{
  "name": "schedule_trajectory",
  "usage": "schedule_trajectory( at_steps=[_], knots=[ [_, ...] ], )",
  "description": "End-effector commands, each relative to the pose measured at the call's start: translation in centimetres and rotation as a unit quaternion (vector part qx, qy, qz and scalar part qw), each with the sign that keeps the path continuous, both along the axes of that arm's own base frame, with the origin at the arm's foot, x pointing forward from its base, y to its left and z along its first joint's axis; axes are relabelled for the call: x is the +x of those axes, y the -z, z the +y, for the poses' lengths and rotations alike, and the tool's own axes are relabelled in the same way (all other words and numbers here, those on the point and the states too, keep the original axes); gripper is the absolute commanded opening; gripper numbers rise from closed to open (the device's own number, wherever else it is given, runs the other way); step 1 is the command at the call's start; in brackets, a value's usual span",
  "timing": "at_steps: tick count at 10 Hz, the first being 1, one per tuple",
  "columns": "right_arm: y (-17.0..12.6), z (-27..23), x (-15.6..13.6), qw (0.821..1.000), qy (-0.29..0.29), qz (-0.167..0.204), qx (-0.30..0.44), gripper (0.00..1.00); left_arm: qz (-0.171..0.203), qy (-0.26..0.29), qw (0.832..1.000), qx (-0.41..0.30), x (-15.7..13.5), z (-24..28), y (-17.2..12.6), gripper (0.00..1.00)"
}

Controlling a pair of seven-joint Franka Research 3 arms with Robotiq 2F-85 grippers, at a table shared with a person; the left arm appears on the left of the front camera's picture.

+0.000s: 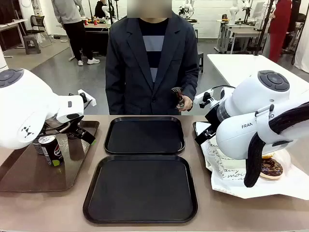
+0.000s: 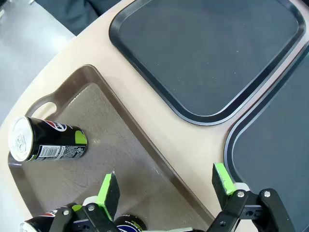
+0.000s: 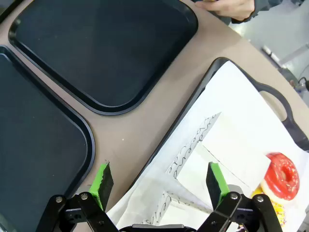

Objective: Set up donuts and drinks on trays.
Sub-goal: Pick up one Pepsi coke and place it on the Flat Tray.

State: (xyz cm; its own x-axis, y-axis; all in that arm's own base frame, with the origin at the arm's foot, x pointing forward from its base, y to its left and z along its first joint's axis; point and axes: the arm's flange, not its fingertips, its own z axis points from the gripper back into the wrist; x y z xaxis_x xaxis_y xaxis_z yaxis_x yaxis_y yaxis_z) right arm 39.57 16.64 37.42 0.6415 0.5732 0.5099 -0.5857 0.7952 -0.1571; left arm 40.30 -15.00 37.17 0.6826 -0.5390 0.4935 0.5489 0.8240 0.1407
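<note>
Front view: two matching black plastic trays, nearly square with rounded corners and raised rims, lie at the middle of the smooth tan worktop [image 1: 43,208], the far tray [image 1: 145,135] just beyond the near tray [image 1: 141,188]; both bare, matte surface. At the left sits a longer glossy brown tray [image 1: 24,176] carrying an upright slim black drink can [image 1: 51,151] with a silver top and green label mark. At the right, a handled tray [image 1: 197,128] lined with white script-printed paper [image 1: 227,176] holds a chocolate-topped ring donut [image 1: 271,167]. A person in a dark jacket stands at the far side, one hand [image 1: 180,102] gripping a small dark item that cannot be identified.

Left wrist view: the left arm's fingers [image 2: 107,191], black with green pads, stand spread wide with nothing between them, above the brown tray's right rim. More cans lie close under the wrist.

Right wrist view: the right arm's fingers [image 3: 102,180] are likewise wide apart and hold nothing, above the left edge of the paper lining. A red-glazed donut [image 3: 281,176] rests on the paper, partly over a yellow one [image 3: 271,212].
</note>
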Motion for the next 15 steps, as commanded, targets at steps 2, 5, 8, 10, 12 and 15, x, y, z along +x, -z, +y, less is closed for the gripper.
schedule_trajectory(
  at_steps=[2,5,8,10,12,15],
  knots=[
    [0.0,0.0,0.0,1.0,0.0,0.0,0.0,1.0,0.0,0.0,1.0,0.0,0.0,0.0,0.0,1.0],
    [0.0,0.0,0.0,1.0,0.0,0.0,0.0,1.0,0.0,0.0,1.0,0.0,0.0,0.0,0.0,1.0],
    [0.0,0.0,0.0,1.0,0.0,0.0,0.0,1.0,0.0,0.0,1.0,0.0,0.0,0.0,0.0,1.0],
    [0.0,0.0,0.0,1.0,0.0,0.0,0.0,1.0,0.0,0.0,1.0,0.0,0.0,0.0,0.0,1.0],
    [-1.1,-0.4,-4.4,0.999,-0.006,0.016,-0.036,1.0,0.017,0.004,1.0,0.016,-5.2,0.4,-1.9,1.0],
    [-3.5,-4.3,-17.1,0.99,0.007,0.082,-0.111,1.0,0.109,0.055,0.991,0.061,-15.7,3.5,-4.1,1.0]
  ],
)
